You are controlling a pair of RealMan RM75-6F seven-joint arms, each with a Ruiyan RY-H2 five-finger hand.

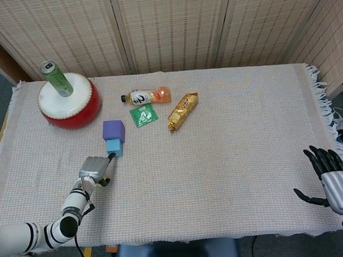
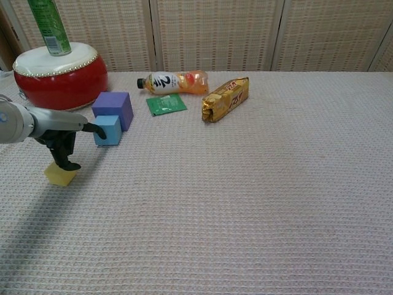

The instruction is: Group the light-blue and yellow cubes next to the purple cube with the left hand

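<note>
1. Cubes first: the purple cube [image 1: 113, 131] sits on the surface [image 1: 231, 136] in front of the red drum [image 1: 69, 101], and the light-blue cube [image 1: 114, 148] is pressed right up against its near side, touching it.
2. Left hand [image 1: 93, 168] is low on the surface just near of the light-blue cube; in the chest view one dark finger reaches out and its tip touches that cube's left face.
3. Its other fingers [image 2: 64, 157] curl downward, and from here I cannot tell whether they press the yellow cube [image 2: 60, 175] or merely hang just over it.
4. That yellow cube lies beside the hand, near the purple cube but apart from it, clearly not in the group yet.
5. Right hand [image 1: 334, 182] hovers at the right edge of the surface, well away from the purple cube, fingers spread and holding nothing.
6. Behind the purple cube: a green can [image 1: 57, 78] leaning on top of the drum, a bottle [image 1: 146, 96] on its side, a green packet [image 1: 143, 114], and a gold snack bar [image 1: 182, 110].
</note>
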